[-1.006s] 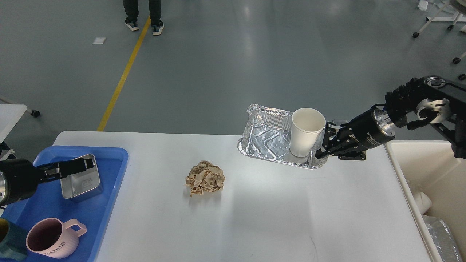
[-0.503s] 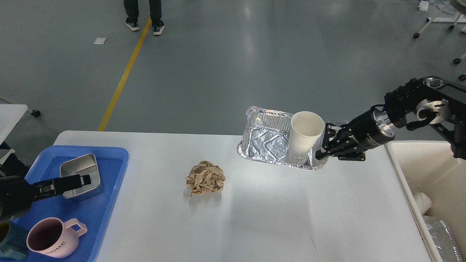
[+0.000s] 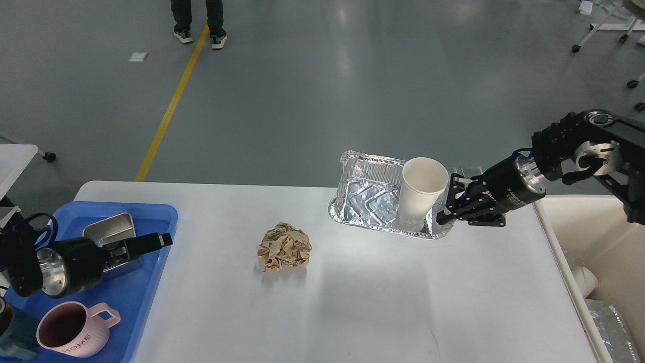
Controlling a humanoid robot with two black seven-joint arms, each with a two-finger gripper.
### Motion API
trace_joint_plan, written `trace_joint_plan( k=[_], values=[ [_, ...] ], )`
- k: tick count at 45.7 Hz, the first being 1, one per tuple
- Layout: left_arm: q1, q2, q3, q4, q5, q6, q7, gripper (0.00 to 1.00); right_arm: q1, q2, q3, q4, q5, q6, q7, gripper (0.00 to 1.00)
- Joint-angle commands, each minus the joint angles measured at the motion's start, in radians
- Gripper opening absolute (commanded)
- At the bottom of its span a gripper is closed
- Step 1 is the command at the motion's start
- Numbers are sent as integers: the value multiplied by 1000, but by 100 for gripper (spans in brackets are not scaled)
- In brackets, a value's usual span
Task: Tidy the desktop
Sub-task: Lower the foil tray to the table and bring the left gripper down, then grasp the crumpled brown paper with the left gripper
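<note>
The white-grey desktop carries a crumpled ball of brown paper near its middle. A foil tray with a white paper cup standing in its right end is at the far edge. My right gripper is shut on the foil tray's right rim, and the tray looks tilted. My left gripper hovers over the right edge of the blue tray, just right of a metal box. Its fingers are dark and cannot be told apart.
The blue tray at the left also holds a pink mug. A beige bin stands off the table's right edge with white and foil items inside. A person's feet show on the floor beyond.
My left arm has swung so its gripper now points right, past the metal box toward the tray's right edge. The foil tray with the cup has sunk slightly.
</note>
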Motion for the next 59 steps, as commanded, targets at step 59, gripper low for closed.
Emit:
trace_joint_plan(
  k=[59],
  values=[
    [-188,-871,126,805,415,-129,-63,93,13,-22,0,15,-1,0,0,0]
  ],
)
